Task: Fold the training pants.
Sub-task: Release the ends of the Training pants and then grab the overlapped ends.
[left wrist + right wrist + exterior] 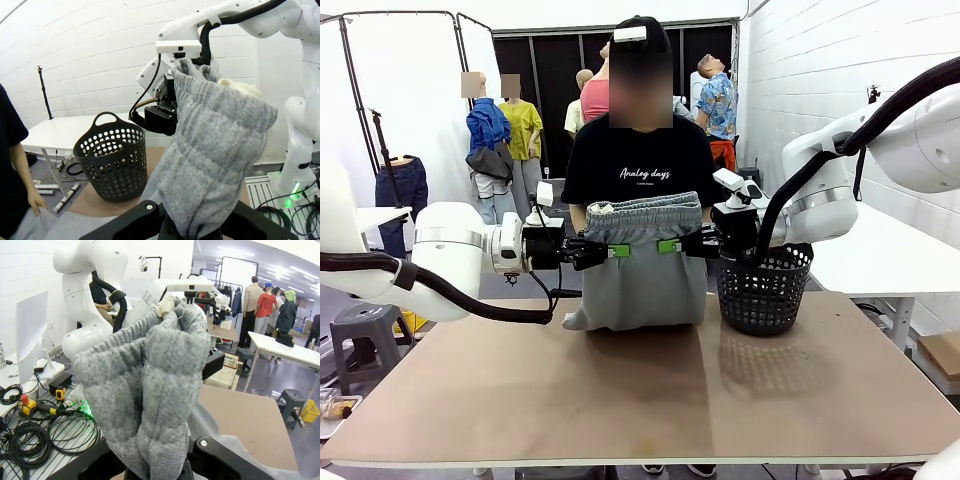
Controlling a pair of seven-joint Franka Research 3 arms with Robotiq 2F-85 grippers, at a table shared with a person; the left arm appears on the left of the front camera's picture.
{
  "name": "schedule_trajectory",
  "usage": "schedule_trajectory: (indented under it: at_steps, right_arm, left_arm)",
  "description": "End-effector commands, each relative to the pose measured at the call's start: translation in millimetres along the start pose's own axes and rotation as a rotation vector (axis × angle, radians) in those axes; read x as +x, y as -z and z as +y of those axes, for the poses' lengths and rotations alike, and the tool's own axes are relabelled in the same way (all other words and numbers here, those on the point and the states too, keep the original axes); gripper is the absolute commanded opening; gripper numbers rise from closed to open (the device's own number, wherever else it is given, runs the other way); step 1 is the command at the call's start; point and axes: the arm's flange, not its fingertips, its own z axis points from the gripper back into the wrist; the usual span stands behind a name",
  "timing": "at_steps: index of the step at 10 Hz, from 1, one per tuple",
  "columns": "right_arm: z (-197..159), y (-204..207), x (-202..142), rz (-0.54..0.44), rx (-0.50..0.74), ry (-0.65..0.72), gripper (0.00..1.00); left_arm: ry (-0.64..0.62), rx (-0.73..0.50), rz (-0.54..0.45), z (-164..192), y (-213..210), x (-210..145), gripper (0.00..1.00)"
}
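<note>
Grey training pants [642, 270] gripped by left gripper [618, 250], right gripper [667, 245], hem seemingly in person's hand (white-brick wall [820, 70])

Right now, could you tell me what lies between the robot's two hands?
The training pants, waistband spanning left hand to right hand, in the front view.

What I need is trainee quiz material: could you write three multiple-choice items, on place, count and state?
1. The black perforated plastic basket stands: A on the floor; B on the brown table; C on a chair.
2. Claws gripping the light grey jersey training pants: A none; B one; C two.
3. The pants are: A folded flat; B held aloft; C in the basket.
Key: B, it sits on the table; C, left claw and right claw pinch their sides; B, they hang between the claws.
</note>
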Motion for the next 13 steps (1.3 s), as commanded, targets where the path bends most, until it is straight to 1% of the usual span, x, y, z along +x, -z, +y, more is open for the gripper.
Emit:
schedule_trajectory:
  at_steps: [1, 13]
  right_arm:
    - [3.1, -0.8, 0.3, -0.012, 0.007, -0.011, 0.00]
    - [3.1, -0.8, 0.3, -0.012, 0.007, -0.011, 0.00]
  left_arm:
    - [0.003, 0.001, -0.002, -0.3, 0.4, 1.9, 0.00]
    - [0.003, 0.001, -0.002, -0.3, 0.4, 1.9, 0.00]
